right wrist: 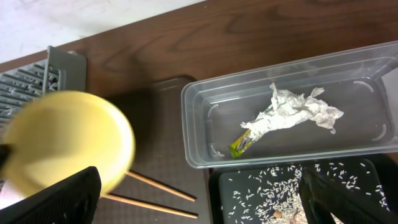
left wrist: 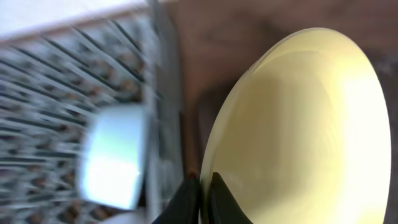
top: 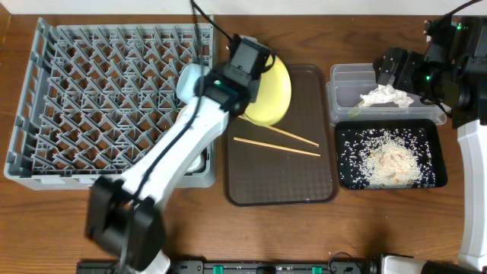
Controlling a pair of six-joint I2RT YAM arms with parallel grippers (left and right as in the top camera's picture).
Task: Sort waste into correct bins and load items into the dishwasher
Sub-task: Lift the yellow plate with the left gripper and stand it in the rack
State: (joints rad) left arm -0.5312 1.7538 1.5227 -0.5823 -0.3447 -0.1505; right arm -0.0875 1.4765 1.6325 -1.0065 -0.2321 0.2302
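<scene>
Left end effector (left wrist: 203,190) pinches yellow plate (top: 274,95) by its rim, just right of dish rack (top: 21,122); loading step, next slot it upright between pegs (top: 114,84).

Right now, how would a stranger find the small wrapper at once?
Start at the clear tub right of the brown tray. Inside lies a crumpled white napkin; the wrapper touches its lower-left end, the only green-yellow thing there.
</scene>
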